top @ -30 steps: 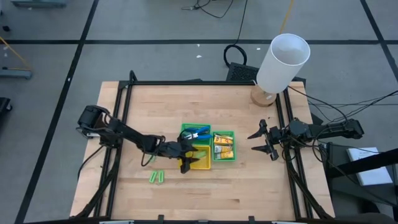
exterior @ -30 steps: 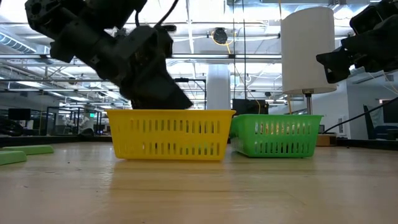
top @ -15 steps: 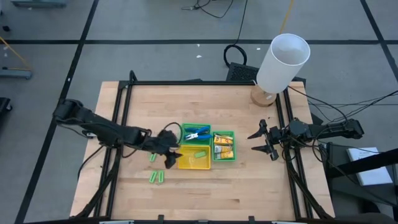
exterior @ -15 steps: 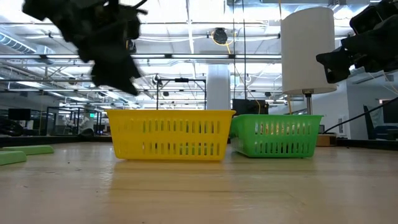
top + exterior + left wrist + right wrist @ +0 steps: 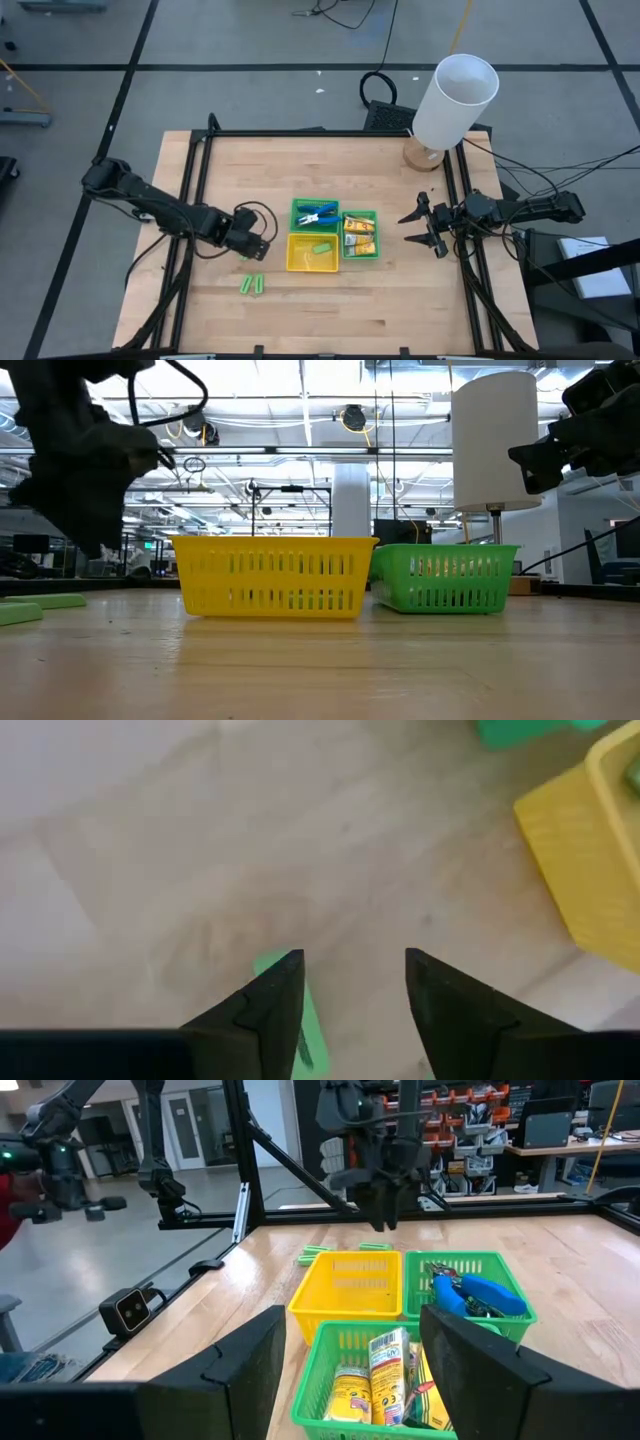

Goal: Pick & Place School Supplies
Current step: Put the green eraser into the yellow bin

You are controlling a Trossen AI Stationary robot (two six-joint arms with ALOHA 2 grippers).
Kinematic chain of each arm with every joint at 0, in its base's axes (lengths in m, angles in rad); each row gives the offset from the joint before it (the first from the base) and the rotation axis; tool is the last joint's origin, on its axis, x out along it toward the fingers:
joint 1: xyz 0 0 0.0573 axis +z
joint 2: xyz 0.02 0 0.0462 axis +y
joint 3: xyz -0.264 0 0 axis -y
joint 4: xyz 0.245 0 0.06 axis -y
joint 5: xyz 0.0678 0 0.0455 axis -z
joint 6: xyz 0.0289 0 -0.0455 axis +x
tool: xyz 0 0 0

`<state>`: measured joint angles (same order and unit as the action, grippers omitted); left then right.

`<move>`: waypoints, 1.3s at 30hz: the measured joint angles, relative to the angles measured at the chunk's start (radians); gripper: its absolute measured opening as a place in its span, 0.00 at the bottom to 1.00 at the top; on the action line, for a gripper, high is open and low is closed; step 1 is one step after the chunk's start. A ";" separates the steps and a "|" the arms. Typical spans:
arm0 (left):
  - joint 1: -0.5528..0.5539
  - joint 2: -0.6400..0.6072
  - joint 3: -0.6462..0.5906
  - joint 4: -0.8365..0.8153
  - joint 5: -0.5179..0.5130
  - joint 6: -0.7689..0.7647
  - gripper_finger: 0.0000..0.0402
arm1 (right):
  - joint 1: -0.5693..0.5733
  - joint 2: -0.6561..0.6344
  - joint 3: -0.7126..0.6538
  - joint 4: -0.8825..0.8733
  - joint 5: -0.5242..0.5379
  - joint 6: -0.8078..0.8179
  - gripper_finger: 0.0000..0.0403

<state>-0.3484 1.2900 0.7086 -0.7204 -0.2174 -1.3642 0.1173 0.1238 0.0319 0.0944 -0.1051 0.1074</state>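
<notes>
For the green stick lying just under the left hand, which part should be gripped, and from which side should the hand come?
Probably grip the green stick at mid-length, coming straight down from above: it lies flat on the table, so only its long sides are free. The left hand already hangs over it, open; turn the fingers to straddle its narrow width.

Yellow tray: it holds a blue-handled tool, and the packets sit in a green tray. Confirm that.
Not quite. The yellow tray holds one green stick, not a blue-handled tool; the high view shows this. The packets do sit in a green tray.
</notes>
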 joint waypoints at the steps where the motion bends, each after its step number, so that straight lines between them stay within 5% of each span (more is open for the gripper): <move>1: -0.003 0.004 0.000 0.000 0.010 -0.031 0.43 | 0.000 0.000 0.000 0.000 0.000 0.000 0.56; 18: -0.050 0.122 0.001 -0.007 0.014 -0.111 0.23 | 0.000 0.000 0.000 0.000 0.000 0.000 0.56; 31: -0.029 0.130 0.001 0.180 0.054 0.074 0.29 | 0.000 0.000 0.000 0.000 0.000 0.000 0.56; 39: -0.014 0.130 0.001 0.042 0.222 -0.103 0.30 | 0.000 0.000 0.000 0.000 0.000 0.000 0.56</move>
<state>-0.3622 1.4204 0.7094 -0.6782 0.0043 -1.4673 0.1170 0.1234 0.0322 0.0940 -0.1048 0.1074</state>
